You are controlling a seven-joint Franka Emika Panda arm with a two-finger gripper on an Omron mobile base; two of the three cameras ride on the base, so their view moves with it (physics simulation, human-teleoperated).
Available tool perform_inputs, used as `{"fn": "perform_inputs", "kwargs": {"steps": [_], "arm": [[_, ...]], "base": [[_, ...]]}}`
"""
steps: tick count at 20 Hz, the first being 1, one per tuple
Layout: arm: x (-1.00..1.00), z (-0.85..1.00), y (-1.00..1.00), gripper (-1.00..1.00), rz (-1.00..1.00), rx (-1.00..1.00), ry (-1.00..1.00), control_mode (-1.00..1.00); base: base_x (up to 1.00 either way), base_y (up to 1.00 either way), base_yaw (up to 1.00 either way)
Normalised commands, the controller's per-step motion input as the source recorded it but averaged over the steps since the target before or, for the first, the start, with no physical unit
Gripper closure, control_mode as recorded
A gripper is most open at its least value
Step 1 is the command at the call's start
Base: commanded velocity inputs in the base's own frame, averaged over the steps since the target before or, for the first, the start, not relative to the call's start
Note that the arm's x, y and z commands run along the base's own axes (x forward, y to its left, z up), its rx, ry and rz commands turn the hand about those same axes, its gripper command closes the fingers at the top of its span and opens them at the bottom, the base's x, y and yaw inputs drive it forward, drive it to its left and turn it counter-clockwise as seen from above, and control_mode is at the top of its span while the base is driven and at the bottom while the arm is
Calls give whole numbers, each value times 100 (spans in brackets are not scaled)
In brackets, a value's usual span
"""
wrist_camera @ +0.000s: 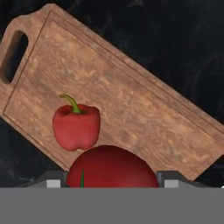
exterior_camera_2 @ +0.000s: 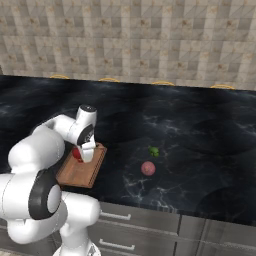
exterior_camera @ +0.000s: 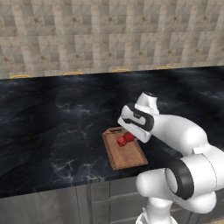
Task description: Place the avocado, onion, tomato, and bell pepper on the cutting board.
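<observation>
Over the brown wooden cutting board (wrist_camera: 131, 109) with its dark handle slot, I had the gripper (wrist_camera: 111, 175) hovering, jaws clamped on the round red tomato (wrist_camera: 113, 168) — held low, I judged, so it could be set down beside the red bell pepper (wrist_camera: 76, 127) already lying on the wood. From the hand view I could read that grip; the right base view gave me the rest — the small dark-green avocado (exterior_camera_2: 154, 150) and pale pink onion (exterior_camera_2: 147, 168) waiting on the black marble counter (exterior_camera_2: 200, 150), well apart from the board.
</observation>
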Motion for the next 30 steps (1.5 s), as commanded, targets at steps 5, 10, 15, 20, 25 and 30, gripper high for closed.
{"fn": "perform_inputs", "kwargs": {"steps": [5, 10, 15, 20, 25, 30], "arm": [[-13, -3, 65, 100, -4, 0, 1, -100], [10, -12, 36, 100, -4, -1, 1, -100], [2, -17, 0, 100, 0, -4, 3, -100], [4, -30, 0, 100, 0, -8, 5, -100], [3, -22, 0, 100, 0, -4, 4, -100], [0, -3, 0, -100, 0, -1, 0, -100]], "base": [[0, 0, 0], [0, 0, 0], [0, 0, 0], [0, 0, 0], [0, 0, 0], [0, 0, 0]]}}
